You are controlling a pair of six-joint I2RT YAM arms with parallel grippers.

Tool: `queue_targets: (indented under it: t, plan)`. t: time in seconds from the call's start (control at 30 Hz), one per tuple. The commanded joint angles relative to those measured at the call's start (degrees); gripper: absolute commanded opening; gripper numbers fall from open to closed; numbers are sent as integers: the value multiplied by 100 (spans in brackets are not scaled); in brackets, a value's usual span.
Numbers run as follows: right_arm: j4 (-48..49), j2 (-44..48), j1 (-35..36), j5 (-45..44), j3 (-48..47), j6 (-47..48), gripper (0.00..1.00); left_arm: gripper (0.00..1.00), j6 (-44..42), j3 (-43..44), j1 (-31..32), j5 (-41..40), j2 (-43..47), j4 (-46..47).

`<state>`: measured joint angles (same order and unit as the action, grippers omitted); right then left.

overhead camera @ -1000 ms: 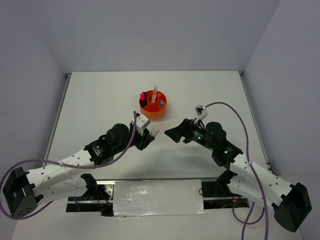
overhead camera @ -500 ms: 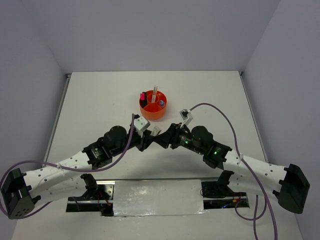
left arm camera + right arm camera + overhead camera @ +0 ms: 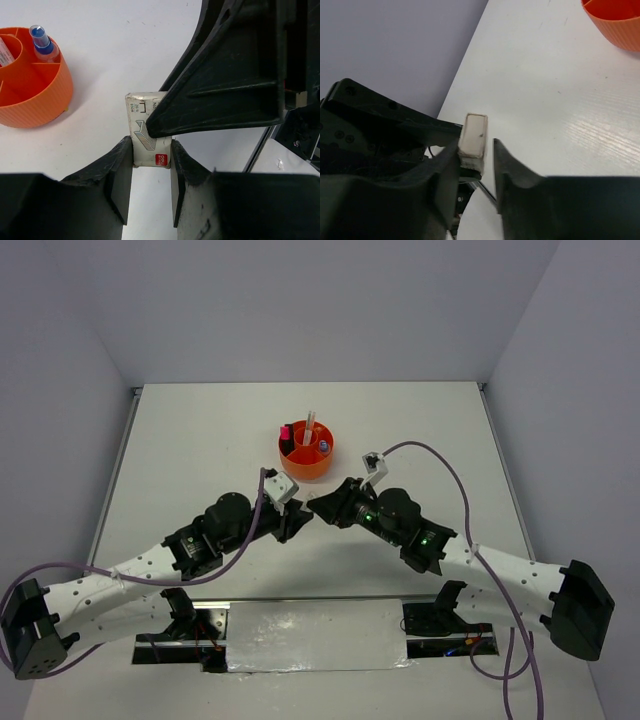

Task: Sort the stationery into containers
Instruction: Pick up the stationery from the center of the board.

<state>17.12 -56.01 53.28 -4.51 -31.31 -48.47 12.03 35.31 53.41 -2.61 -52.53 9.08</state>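
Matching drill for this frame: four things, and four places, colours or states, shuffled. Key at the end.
Things
1. white box
2. organiser
3. marker
4. highlighter

Place, colour or state
a. blue cap up, in a ring compartment
b. clamped in the left hand
c. ribbed orange wall
d. pink, at the organiser's left side in the top view

Pairs: 1-b, 2-c, 3-a, 4-d

Lab: white table [image 3: 200, 440], plain grey walls [image 3: 300, 310].
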Motion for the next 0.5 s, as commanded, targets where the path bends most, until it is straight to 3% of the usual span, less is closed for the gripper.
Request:
queue_targets:
  t: [0.0, 0.1, 0.13, 0.23, 0.27, 0.33, 0.4, 0.47]
  plan:
    - [607, -156, 60, 82, -297, -5, 33, 0, -17, -15, 29, 120, 94, 428]
    - [696, -296, 69, 170, -341, -49, 3, 0, 18, 37, 29, 77, 15, 393]
    - [722, -323, 60, 179, -349, -92, 0, 3, 36, 55, 21, 59, -28, 375]
    - [644, -393, 77, 65, -358, -267, 0, 38, 158, 143, 29, -160, -29, 226]
    - [556, -411, 60, -196, -402, -347, 0, 73, 237, 230, 29, -483, -12, 8]
    - [302, -437, 60, -654, -463, -740, 0, 99, 544, 379, 21, -879, 50, -361]
    - [-217, -499, 60, -1497, -586, -1128, 0, 99, 861, 739, 29, -1705, 94, -870]
    - [-473, -621, 60, -1972, -683, -1760, 0, 99, 1493, 1205, 21, -2407, 164, -2073]
